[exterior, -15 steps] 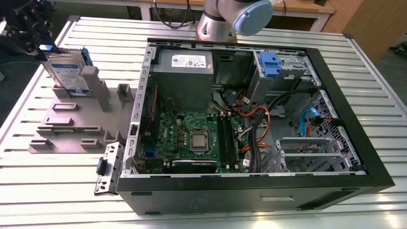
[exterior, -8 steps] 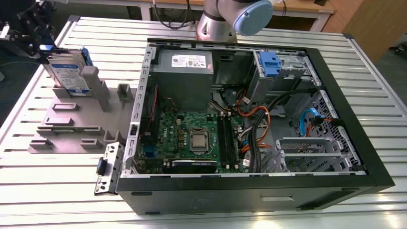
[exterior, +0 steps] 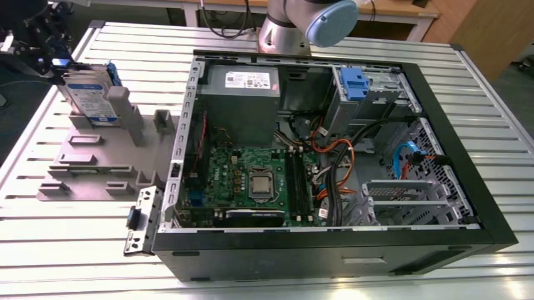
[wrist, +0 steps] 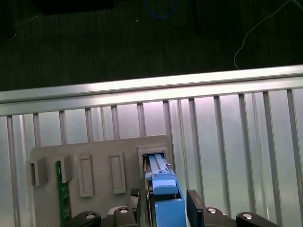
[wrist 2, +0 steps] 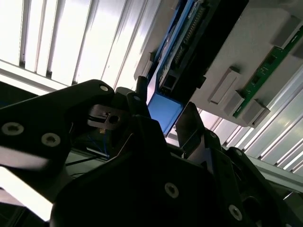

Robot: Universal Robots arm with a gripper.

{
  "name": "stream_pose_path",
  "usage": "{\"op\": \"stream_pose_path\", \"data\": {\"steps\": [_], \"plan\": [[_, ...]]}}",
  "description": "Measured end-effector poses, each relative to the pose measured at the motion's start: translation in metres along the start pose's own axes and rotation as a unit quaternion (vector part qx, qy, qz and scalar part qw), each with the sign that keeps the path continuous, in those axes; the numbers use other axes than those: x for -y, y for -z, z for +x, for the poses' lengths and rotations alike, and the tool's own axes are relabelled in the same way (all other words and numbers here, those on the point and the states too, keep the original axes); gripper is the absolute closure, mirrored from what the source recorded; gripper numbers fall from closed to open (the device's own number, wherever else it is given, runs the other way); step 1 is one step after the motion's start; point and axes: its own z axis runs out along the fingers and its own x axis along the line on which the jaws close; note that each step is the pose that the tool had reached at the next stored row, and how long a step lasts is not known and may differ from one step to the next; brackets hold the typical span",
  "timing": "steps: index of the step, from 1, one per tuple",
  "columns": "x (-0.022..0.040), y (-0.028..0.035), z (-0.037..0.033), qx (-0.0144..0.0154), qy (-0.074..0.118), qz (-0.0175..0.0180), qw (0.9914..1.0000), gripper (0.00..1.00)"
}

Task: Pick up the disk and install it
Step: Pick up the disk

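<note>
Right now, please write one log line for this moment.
gripper at disk | disk upright in grey holder | not yet installed

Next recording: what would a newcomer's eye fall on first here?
The open computer case takes up the middle of the slatted table, with its green motherboard laid bare. At the exterior view's left, the disk stands on edge in a grey holder. The black pincer is poised at the disk's upper end.
</note>
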Motion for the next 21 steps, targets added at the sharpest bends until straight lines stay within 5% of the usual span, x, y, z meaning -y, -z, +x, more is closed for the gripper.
{"op": "stream_pose_path", "data": {"steps": [5, 10, 21], "plan": [[-0.0008, -0.0041, 0.0003, -0.0002, 0.030, -0.0013, 0.99955, 0.49], [-0.0013, -0.0091, -0.0008, 0.0002, 0.032, -0.0013, 0.99950, 0.49], [-0.0013, -0.0095, -0.0008, 0.0003, 0.032, -0.0014, 0.99950, 0.49]]}}
